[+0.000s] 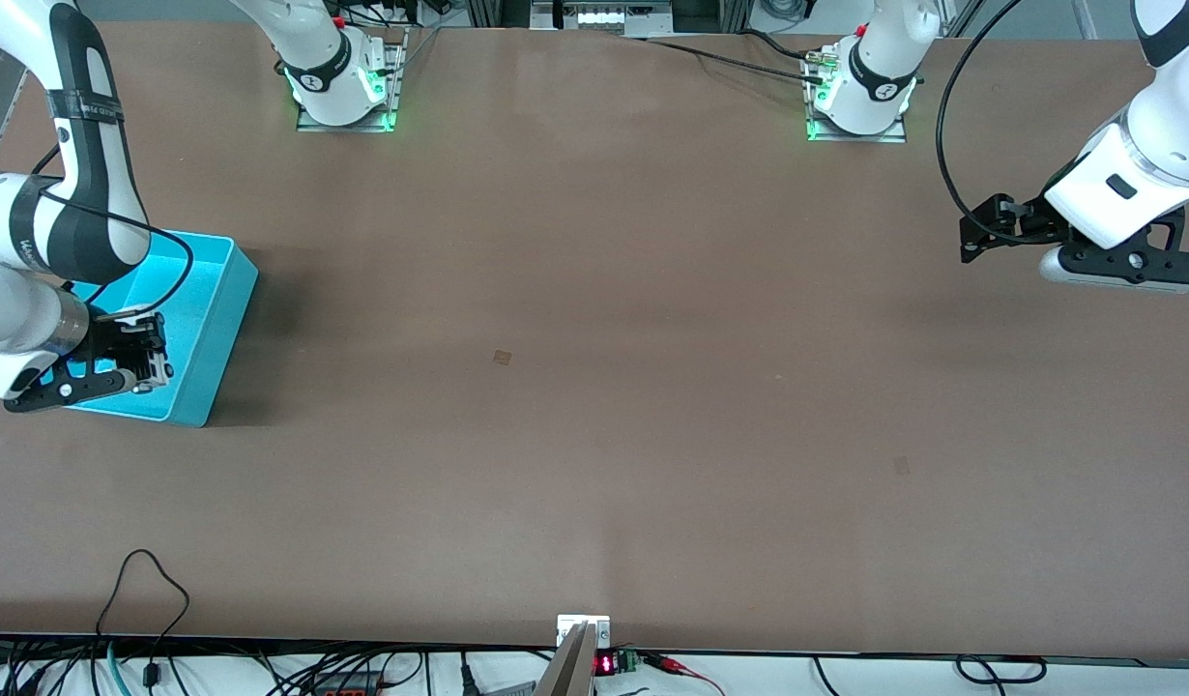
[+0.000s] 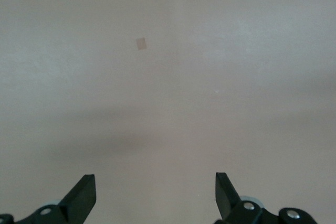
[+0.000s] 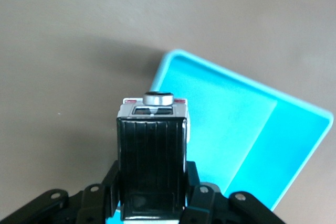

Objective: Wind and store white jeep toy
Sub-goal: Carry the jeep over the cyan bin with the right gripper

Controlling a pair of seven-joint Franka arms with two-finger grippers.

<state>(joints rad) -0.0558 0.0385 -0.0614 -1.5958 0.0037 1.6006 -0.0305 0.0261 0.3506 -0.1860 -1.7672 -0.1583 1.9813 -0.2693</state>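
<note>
Right now the right hand [image 1: 135, 372] hangs over the turquoise bin [image 1: 213, 319], above the part of it nearest the front camera, and its fingers are clamped together on the white jeep toy [image 3: 152, 156]. In the right wrist view the toy sits upright between the fingers, its black ribbed roof facing the camera and a small silver round part at its end, with the bin's open inside [image 3: 247, 129] showing underneath and to one side of it. From the front camera the toy itself is mostly hidden by the hand. The bin rests on the brown surface [image 1: 594, 387] at the right arm's end. The left hand [image 1: 981, 237] waits in the air over the surface at the left arm's end, well apart from the bin, its fingers [image 2: 81, 198] spread wide with nothing between them; below it only bare surface and a small faint patch [image 2: 140, 43] show.
</note>
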